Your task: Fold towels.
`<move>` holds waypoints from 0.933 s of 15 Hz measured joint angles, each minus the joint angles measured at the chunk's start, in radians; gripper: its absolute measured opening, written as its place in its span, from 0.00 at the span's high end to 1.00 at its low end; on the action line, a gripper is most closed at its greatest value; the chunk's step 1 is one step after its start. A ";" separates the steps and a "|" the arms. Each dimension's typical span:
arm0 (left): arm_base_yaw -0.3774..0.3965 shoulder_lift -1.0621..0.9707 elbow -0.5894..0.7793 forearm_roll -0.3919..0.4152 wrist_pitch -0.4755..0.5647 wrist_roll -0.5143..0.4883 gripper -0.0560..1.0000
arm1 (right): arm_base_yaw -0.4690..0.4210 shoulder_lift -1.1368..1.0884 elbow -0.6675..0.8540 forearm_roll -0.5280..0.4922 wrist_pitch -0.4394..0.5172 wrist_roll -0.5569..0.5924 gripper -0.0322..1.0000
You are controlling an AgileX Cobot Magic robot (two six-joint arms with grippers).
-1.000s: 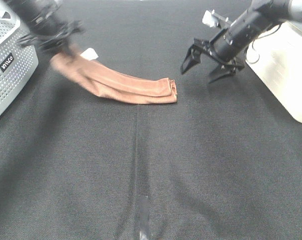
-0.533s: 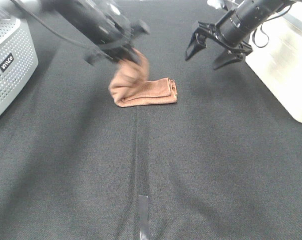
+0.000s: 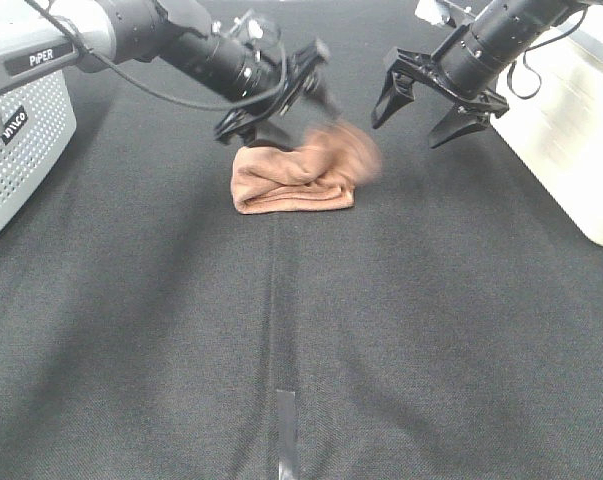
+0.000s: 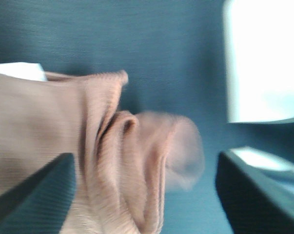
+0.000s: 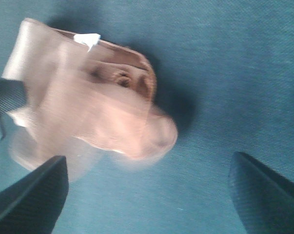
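Note:
The brown towel (image 3: 291,182) lies bunched in a folded heap on the black table, its loose end (image 3: 353,150) blurred in motion at the right. My left gripper (image 3: 281,95) hovers just above it, jaws spread wide and holding nothing. In the left wrist view the towel's layered folds (image 4: 112,161) fill the space between the fingers, with the white tag (image 4: 20,70) at one corner. My right gripper (image 3: 426,105) is open and empty, up and to the right of the towel. The right wrist view shows the towel (image 5: 88,97) and its tag (image 5: 86,40) beyond the spread fingers (image 5: 29,200).
A grey perforated basket (image 3: 21,130) stands at the left edge. A white container (image 3: 571,130) stands at the right. A short strip of tape (image 3: 286,430) lies on the black cloth near the front.
My left gripper carried the towel's left end up and across to the right, folding it over the rest, and has opened; the end is flopping down. The right gripper stayed open, shifted slightly.

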 joint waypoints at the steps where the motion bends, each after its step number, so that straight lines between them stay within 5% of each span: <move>1: 0.002 0.001 -0.025 -0.003 0.002 0.003 0.22 | 0.000 0.000 0.000 0.022 0.000 0.000 0.16; 6: 0.097 0.001 -0.230 0.108 0.091 0.098 0.22 | 0.020 0.003 0.000 0.332 0.004 -0.120 0.16; 9: 0.188 0.001 -0.294 0.136 0.158 0.101 0.22 | 0.110 0.053 0.000 0.533 -0.016 -0.231 0.16; 14: 0.233 0.001 -0.300 0.155 0.244 0.101 0.22 | 0.162 0.170 0.000 0.584 -0.105 -0.264 0.16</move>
